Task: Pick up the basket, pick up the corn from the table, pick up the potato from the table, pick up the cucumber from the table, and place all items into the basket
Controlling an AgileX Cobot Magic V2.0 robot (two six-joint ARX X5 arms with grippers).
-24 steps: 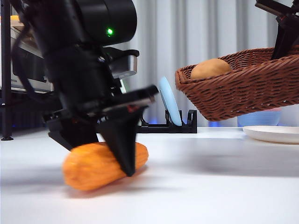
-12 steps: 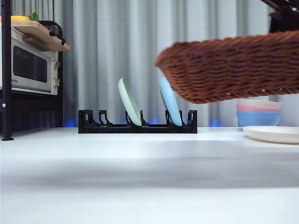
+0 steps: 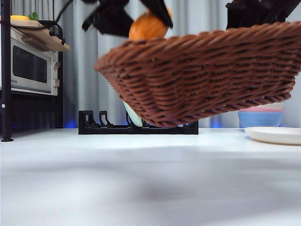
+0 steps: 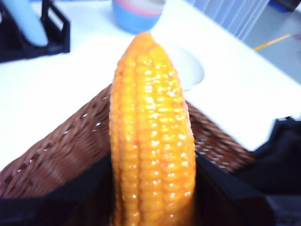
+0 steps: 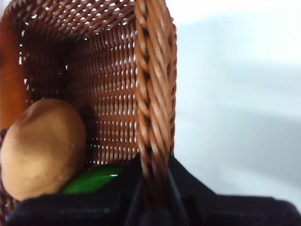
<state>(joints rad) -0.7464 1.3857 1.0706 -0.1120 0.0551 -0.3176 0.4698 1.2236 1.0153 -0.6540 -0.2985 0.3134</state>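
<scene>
Left end effector (image 4: 153,207): high up above the basket, its two black jaws squeezed on the corn (image 4: 151,141).
Corn: held in the air over the open top of the basket, its pointed tip facing away from the wrist.
Right end effector (image 5: 153,207): up in the air, its jaws pinched on the braided rim of the basket.
Basket (image 3: 207,75): lifted off the worktop (image 3: 150,179) and tilted, near and big in the front view.
Potato (image 5: 42,146): lying inside the basket.
Cucumber (image 5: 94,179): green, inside the basket, just beside the potato.
Far back: a black rack (image 3: 94,126), stacked bowls (image 3: 261,117), a white plate (image 3: 275,134).
</scene>
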